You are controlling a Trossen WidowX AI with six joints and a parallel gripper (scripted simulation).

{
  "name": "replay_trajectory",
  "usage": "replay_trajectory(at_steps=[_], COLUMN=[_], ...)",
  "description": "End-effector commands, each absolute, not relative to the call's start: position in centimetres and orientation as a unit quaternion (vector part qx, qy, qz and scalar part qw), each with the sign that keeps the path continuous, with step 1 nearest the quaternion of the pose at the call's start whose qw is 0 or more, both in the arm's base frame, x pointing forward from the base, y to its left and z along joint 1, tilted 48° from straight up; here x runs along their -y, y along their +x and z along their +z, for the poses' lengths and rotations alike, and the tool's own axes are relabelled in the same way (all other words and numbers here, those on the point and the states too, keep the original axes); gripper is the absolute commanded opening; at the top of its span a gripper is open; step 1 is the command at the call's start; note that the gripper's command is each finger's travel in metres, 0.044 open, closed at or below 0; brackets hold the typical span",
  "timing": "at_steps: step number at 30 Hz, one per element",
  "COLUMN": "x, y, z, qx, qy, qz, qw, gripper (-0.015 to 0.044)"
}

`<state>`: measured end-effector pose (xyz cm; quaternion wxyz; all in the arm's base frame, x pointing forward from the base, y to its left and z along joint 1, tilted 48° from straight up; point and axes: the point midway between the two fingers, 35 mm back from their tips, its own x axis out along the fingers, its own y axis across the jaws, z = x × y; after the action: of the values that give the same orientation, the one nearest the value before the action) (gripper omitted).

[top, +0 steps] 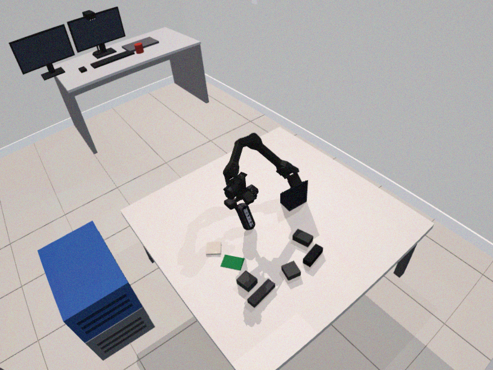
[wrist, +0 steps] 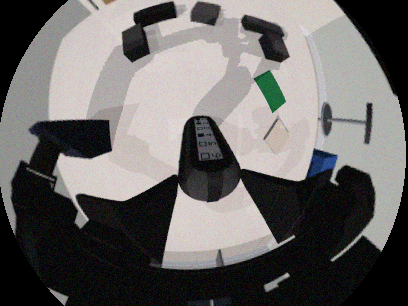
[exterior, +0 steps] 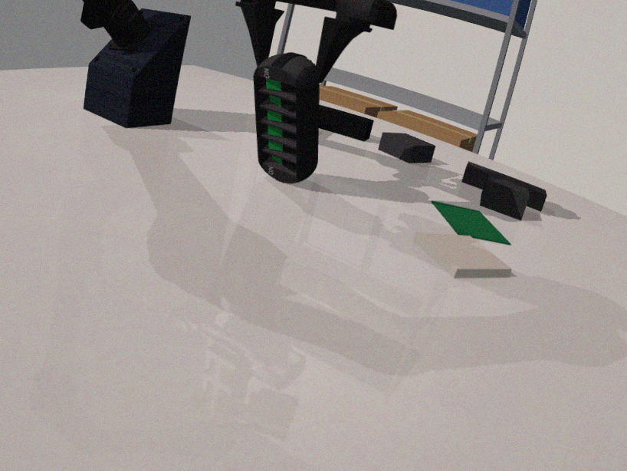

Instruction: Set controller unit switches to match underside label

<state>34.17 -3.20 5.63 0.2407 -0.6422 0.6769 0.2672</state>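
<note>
The dark grey controller unit (top: 251,225) (exterior: 306,126) (wrist: 215,189) stands on end, its lower end close to the bench; I cannot tell whether it touches. My gripper (exterior: 289,70) (wrist: 210,176) is shut on its upper end, one finger on each side. The rocker switches (exterior: 276,121) face the exterior view, with green parts showing; their exact settings are unclear. The label (top: 247,214) (wrist: 204,142) faces the wrist camera. There, squares 6, 5 and 3 look empty and 4 looks filled. Square 2 looks dark; square 1 is too small to read.
A green board (top: 232,262) (exterior: 471,222) (wrist: 270,91) and a beige tile (top: 213,248) (wrist: 277,136) lie on the bench. Several dark blocks, one of them a long block (top: 261,293), lie farther out. The arm's dark base (top: 293,196) (exterior: 131,76) stands to one side.
</note>
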Motion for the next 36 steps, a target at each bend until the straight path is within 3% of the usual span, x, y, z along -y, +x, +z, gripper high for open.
replay_trajectory(at_steps=[1,36], x=[2.8,0.1], y=[34.2,34.2], z=[5.1,2.6], qx=[-0.678,-0.678], qy=[-0.639,-0.638], qz=[0.271,0.271], qw=[0.243,0.244], gripper=[0.0335,0.0338])
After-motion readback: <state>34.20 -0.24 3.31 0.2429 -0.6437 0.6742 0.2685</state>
